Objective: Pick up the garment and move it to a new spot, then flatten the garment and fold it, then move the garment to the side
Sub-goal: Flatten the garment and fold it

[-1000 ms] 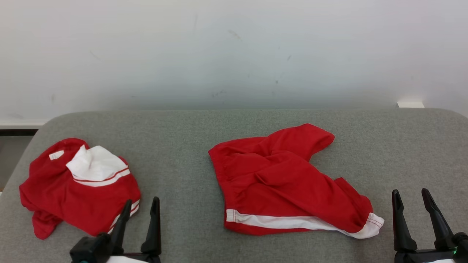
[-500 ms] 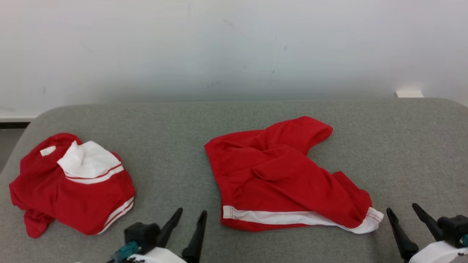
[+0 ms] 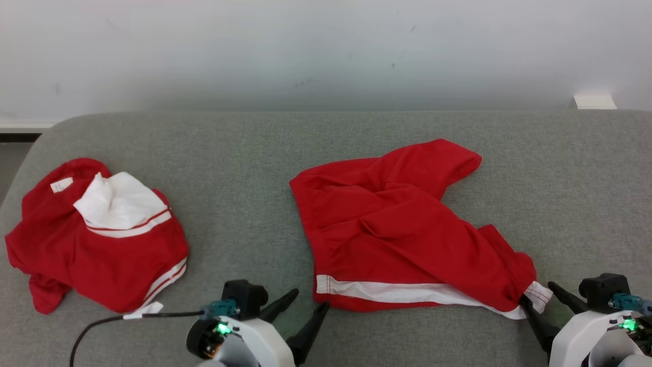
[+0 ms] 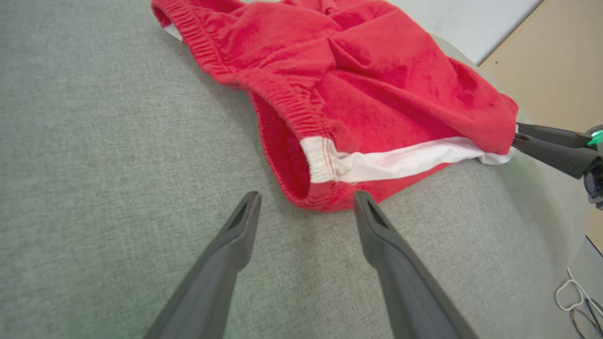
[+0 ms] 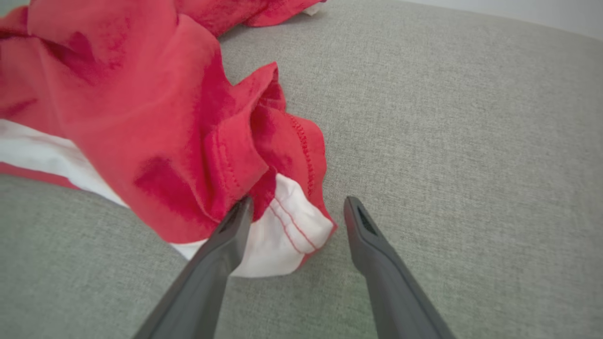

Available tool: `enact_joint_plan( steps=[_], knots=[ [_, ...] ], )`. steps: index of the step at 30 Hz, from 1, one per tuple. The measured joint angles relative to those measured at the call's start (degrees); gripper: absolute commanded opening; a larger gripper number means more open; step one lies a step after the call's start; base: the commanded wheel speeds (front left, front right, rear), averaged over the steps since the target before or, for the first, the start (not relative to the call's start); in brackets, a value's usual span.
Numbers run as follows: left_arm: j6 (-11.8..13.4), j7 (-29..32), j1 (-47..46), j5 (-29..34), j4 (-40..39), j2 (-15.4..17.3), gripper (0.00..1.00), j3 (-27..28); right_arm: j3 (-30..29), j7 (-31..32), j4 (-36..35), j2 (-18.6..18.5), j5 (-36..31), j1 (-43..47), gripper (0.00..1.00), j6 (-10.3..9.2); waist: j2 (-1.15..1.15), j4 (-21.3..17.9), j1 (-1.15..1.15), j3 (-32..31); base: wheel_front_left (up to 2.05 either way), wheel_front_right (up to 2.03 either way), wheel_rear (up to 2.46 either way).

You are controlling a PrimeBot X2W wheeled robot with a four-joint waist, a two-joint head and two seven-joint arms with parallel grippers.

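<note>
I see the shorts [image 3: 402, 229] crumpled centre-right on the worktop [image 3: 244, 153], with free room behind them and toward a second garment [image 3: 97, 239] at far left. My left end effector [image 3: 311, 297] gapes empty just short of their lower-left corner. My right end effector [image 3: 536, 291], wide open, brackets the white hem corner.

A broad lane of grey woven upholstery [image 3: 244, 204] is left open between the crumpled red shorts with a white side stripe [image 3: 397, 229] and the bunched red-and-white garment [image 3: 97, 255] on the left. More room is offered right of the shorts. The far side is closed by a pale wall [image 3: 326, 51]; a thin black cable [image 3: 153, 314] is laid across the near left.
</note>
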Motion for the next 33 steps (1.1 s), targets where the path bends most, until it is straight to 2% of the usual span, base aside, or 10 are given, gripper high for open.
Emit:
enact_joint_plan(
  steps=[7,10,11,12,14,18,25,27,29,33],
  knots=[
    [0.0,-2.1,-5.0,-3.0,2.5,0.8,1.0,-5.1,4.1,-1.7,2.3,-0.6,2.2,-2.4,1.0,0.0,0.0,0.1,0.0,1.4,0.0,0.0,0.0],
    [0.0,-2.8,-6.5,-4.6,3.9,0.7,1.0,-7.3,5.5,-2.4,3.2,-0.7,2.9,-3.0,0.7,0.0,0.0,-0.1,0.0,1.6,0.0,0.0,0.0],
    [0.0,-2.9,-6.9,-5.1,4.3,0.6,0.81,-7.8,5.9,-2.7,3.4,-0.8,3.1,-3.2,0.52,0.0,0.0,-0.1,0.0,1.6,0.0,0.0,0.0],
    [0.0,-3.2,-7.3,-5.3,4.9,0.6,0.47,-8.4,6.3,-2.8,3.6,-0.9,3.4,-3.5,0.45,0.0,0.0,-0.2,0.0,1.5,0.0,0.0,0.0],
    [0.0,-4.0,-8.0,-5.9,5.9,0.6,0.0,-9.4,7.0,-3.8,3.9,-0.9,3.7,-3.6,0.3,0.0,0.0,-0.3,0.0,1.4,0.0,0.0,0.0],
    [0.0,-6.2,-8.8,-7.5,7.3,0.7,0.0,-10.9,7.4,-5.5,4.7,-1.0,4.4,-3.7,0.08,0.0,0.0,-0.4,0.0,0.8,0.0,0.0,0.0],
    [0.0,-10.2,-9.3,-9.9,7.8,1.5,0.0,-11.3,4.3,-8.5,4.3,-1.5,7.9,-2.9,0.2,0.0,0.0,0.0,0.0,-1.1,0.0,0.0,0.0],
    [0.0,-11.1,-9.3,-10.9,7.3,1.8,0.0,-11.2,3.1,-9.2,2.6,-1.5,9.8,-2.0,0.18,0.0,0.0,0.1,0.0,-1.7,0.0,0.0,0.0],
    [0.0,-12.1,-9.3,-12.0,6.1,2.1,0.0,-10.6,2.2,-9.8,0.2,-1.6,12.0,-1.7,0.0,0.0,0.0,0.2,-0.01,-2.3,0.0,0.0,0.0],
    [0.0,-12.3,-10.8,-13.3,3.0,3.9,0.0,-9.6,0.3,-10.3,-4.4,-2.2,15.7,-1.7,0.0,0.0,0.0,0.1,-0.01,-3.0,0.0,0.0,0.0]
  ],
)
